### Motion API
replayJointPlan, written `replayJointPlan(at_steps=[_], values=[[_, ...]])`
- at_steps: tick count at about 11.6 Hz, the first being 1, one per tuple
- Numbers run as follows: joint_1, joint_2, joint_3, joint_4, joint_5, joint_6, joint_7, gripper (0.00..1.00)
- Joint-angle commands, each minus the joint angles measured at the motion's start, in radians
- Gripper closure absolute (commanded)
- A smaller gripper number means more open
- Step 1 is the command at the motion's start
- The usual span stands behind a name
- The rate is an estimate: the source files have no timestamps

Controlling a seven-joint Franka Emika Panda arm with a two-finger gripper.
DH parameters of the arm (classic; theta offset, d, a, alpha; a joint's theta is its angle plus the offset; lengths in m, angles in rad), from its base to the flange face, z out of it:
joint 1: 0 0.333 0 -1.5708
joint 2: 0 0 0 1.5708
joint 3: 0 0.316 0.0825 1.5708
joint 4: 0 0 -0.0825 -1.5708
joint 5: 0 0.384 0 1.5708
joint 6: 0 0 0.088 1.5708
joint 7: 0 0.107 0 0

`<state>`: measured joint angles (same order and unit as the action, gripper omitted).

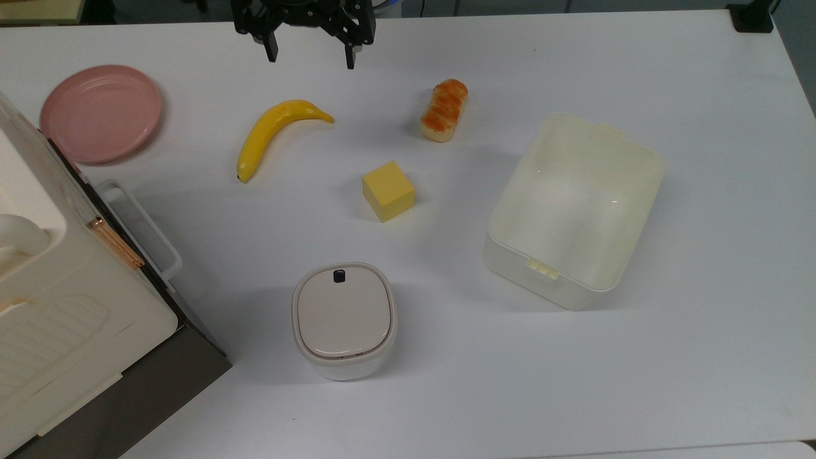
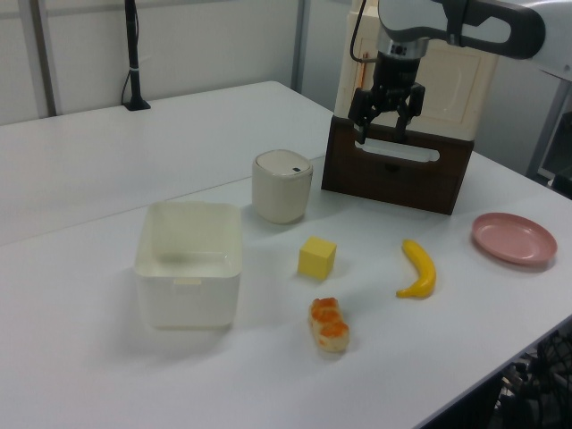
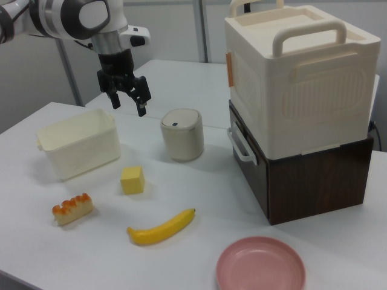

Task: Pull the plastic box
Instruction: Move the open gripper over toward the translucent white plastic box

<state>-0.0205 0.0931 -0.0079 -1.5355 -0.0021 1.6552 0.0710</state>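
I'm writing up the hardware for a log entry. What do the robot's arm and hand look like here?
The arm is made of rounded glossy white segments with dark grey to black joint bands. A grey metallic wrist section leads down to the hand, a black mechanism with angular linkages and two slim black fingers. A dark cable can be made out beside the wrist.

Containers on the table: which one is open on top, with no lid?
The plastic box, the large pale cream rectangular tub, is open and looks empty. The smaller rounded white bin has its beige lid shut.
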Motion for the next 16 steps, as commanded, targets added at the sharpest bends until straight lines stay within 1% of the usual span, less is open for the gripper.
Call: replayJointPlan(at_steps=[1,2,6,16], values=[[-0.009,0.034,-0.004,-0.005,-0.024,0.012,-0.011,0.0],[-0.009,0.048,-0.004,-0.005,-0.025,0.012,-0.011,0.0],[-0.007,0.053,-0.004,-0.006,-0.022,0.011,-0.011,0.0],[-0.002,0.047,0.003,0.003,-0.018,0.0,-0.03,0.0]])
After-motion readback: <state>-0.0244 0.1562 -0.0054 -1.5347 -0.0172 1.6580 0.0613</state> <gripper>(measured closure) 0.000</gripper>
